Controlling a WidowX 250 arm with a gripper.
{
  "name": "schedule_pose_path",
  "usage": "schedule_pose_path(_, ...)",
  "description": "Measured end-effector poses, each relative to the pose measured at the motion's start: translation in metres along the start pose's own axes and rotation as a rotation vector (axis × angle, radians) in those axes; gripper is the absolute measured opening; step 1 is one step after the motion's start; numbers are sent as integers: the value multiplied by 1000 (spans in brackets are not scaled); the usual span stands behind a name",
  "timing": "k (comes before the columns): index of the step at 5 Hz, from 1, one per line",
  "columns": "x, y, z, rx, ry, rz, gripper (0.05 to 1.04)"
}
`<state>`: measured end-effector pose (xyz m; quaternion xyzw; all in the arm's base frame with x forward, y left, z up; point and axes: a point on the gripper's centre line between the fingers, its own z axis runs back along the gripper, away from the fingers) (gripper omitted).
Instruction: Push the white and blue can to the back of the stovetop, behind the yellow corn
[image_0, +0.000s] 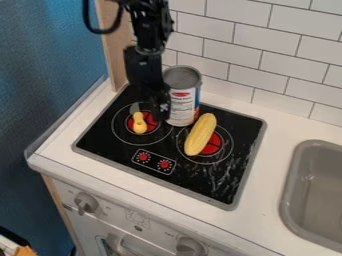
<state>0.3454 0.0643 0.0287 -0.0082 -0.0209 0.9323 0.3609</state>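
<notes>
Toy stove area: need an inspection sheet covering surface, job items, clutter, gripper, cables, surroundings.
Surface: black cooktop set in white counter; pale streaks front right, scuffs or glare, can't tell.
Job's things: can upright at the cooktop's rear; yellow-handled utensil on the left burner; corn cob lying across the right burner.
Clutter: orange-brown item at the bottom left corner, cut off by the view edge.
Gripper: black gripper hangs down close by the can, over the left burner's rear; contact unclear.
Cables: black cable looped beside the arm, top left.
Surroundings: white tiled wall behind, grey sink right, blue panel left.
</notes>
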Motion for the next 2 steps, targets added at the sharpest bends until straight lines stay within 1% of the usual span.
schedule_pose_path(1,11,-1,32,-26,11,38,999)
schedule_pose_path(2,13,2,52,-37,27,40,999)
